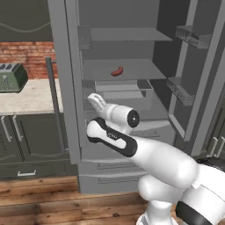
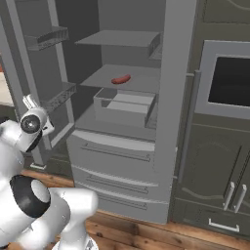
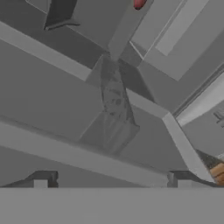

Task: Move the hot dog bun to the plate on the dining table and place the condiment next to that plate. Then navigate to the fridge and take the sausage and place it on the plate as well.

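Gripper wide open, nothing held, in front of open fridge, about level with sausage. Sausage lying on middle shelf, above clear drawer. Toaster on counter at left.

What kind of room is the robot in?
It looks like a kitchen. There is a big open fridge with a sausage on a shelf, a toaster on a counter by a brick wall, and dark cupboards with an oven built in.
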Available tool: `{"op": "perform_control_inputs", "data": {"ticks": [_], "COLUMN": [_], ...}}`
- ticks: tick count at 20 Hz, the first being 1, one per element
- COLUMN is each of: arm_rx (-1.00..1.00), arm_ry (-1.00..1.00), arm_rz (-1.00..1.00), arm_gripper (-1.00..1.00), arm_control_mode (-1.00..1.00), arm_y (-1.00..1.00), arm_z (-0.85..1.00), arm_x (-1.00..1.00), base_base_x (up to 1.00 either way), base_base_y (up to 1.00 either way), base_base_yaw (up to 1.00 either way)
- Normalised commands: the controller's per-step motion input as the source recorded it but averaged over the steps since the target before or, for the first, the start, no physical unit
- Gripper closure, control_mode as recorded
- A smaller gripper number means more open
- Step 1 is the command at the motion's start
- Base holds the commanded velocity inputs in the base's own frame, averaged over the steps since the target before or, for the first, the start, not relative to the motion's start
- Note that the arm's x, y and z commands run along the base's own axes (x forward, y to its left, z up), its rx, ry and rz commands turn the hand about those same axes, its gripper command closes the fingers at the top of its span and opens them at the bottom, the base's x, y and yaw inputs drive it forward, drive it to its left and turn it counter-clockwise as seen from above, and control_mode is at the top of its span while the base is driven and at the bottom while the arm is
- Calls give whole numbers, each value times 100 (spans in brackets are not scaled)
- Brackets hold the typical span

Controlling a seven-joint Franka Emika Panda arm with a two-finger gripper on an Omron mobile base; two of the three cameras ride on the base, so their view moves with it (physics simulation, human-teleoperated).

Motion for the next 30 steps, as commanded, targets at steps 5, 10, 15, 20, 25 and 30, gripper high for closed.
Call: {"op": "perform_control_inputs", "data": {"ticks": [5, 10, 15, 20, 25, 30], "arm_rx": [-10, -19, -27, -43, -58, -47], "arm_ry": [-3, 5, 17, 26, 21, 22], "arm_rz": [-12, -5, 0, 0, 10, 15], "arm_gripper": [-100, -100, -100, -100, -100, -100], "arm_control_mode": [-100, -100, -100, -100, -100, -100], "arm_y": [-91, -93, -91, -54, -13, -13], "arm_z": [98, 100, 98, 35, -35, -41], "arm_x": [-62, -45, -71, -94, -63, -27], "base_base_x": [0, 0, 0, 0, 0, 0], "base_base_y": [0, 0, 0, 0, 0, 0], "base_base_yaw": [0, 0, 0, 0, 0, 0]}}
